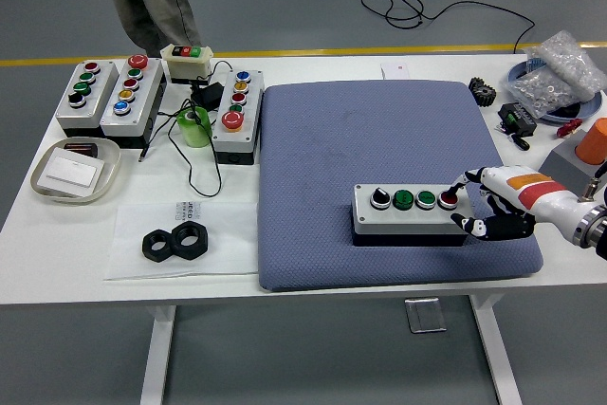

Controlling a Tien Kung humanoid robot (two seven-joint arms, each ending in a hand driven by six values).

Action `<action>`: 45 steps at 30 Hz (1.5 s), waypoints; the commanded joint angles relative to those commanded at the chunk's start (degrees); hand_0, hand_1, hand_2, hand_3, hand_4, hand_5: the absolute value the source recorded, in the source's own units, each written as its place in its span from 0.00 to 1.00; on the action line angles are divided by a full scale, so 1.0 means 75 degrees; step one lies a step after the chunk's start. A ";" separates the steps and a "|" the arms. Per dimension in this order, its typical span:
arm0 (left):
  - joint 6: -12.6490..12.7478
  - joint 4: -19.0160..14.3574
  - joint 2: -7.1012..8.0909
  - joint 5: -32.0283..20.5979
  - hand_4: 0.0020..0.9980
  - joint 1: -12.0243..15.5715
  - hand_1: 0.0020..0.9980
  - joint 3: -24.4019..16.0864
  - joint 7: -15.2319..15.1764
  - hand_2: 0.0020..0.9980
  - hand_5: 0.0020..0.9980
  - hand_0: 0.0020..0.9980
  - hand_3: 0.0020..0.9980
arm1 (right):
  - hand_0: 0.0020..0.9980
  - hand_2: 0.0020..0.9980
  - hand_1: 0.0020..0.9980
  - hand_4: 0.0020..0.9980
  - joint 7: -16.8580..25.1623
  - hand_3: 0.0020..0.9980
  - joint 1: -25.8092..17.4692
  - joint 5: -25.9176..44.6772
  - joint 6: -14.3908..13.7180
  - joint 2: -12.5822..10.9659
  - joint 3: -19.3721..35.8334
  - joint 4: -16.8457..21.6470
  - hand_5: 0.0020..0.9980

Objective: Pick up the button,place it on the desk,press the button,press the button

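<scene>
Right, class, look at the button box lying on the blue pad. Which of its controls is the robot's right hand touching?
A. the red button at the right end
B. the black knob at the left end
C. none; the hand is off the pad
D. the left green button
A. The right hand reaches in over the blue pad, a fingertip on the red button at the right end of the button box.

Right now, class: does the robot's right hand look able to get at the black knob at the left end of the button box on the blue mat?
Probably yes: the right hand sits at the button box's right end, and nothing stands between it and the black knob.
</scene>
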 joint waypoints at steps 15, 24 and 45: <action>-0.0014 -0.0005 -0.0018 -0.0071 0.63 -0.0033 0.83 0.0058 -0.0023 0.88 1.00 0.76 0.83 | 0.08 0.08 0.00 0.66 -0.0011 0.68 -0.0003 -0.0056 -0.0025 -0.0007 -0.0076 0.0069 0.45; -0.0020 -0.0008 -0.0015 0.0011 0.63 0.0016 0.83 0.0012 -0.0002 0.88 1.00 0.76 0.83 | 0.08 0.08 0.00 0.66 -0.0016 0.68 -0.0142 -0.0084 -0.0158 -0.0181 0.0406 0.0687 0.45; -0.0012 -0.0017 -0.0018 0.0109 0.63 0.0061 0.83 -0.0025 0.0022 0.88 1.00 0.75 0.83 | 0.08 0.08 0.00 0.66 -0.0133 0.68 -0.0012 -0.0204 -0.0139 0.0297 0.0171 0.0682 0.45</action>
